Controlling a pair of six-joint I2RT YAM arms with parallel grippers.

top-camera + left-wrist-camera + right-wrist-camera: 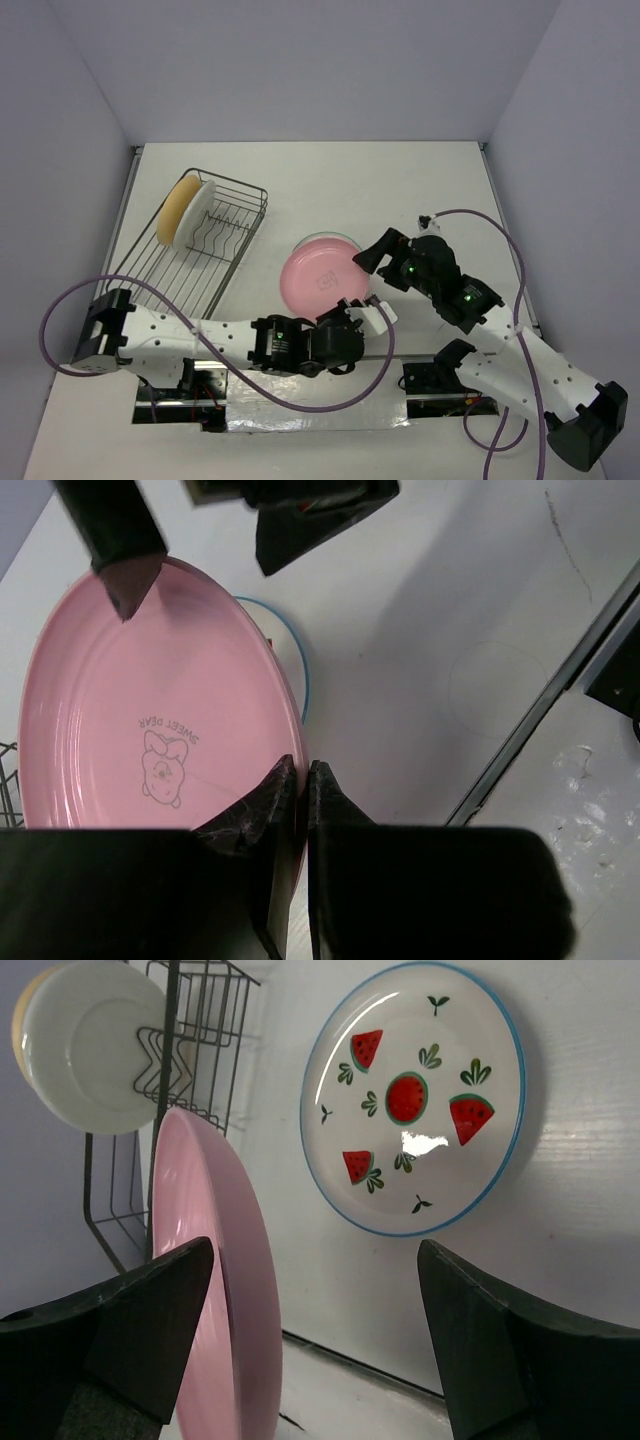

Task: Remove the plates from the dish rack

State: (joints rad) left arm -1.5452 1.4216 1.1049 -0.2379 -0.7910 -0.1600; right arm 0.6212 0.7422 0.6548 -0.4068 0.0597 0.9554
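a white table (330,190) fills the middle of the space, its surface matte and faintly grained, with a thin dark scuff (562,535) on it. plain lavender-grey walls close it in on three sides: a back wall (300,60), a left wall (50,180) and a right wall (580,140). a slim metal strip (124,215) runs along the table's left edge. the light is soft and even, shadows faint

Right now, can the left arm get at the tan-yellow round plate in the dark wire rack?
Probably not: the left gripper is shut on the round pink plate, away from the rack.
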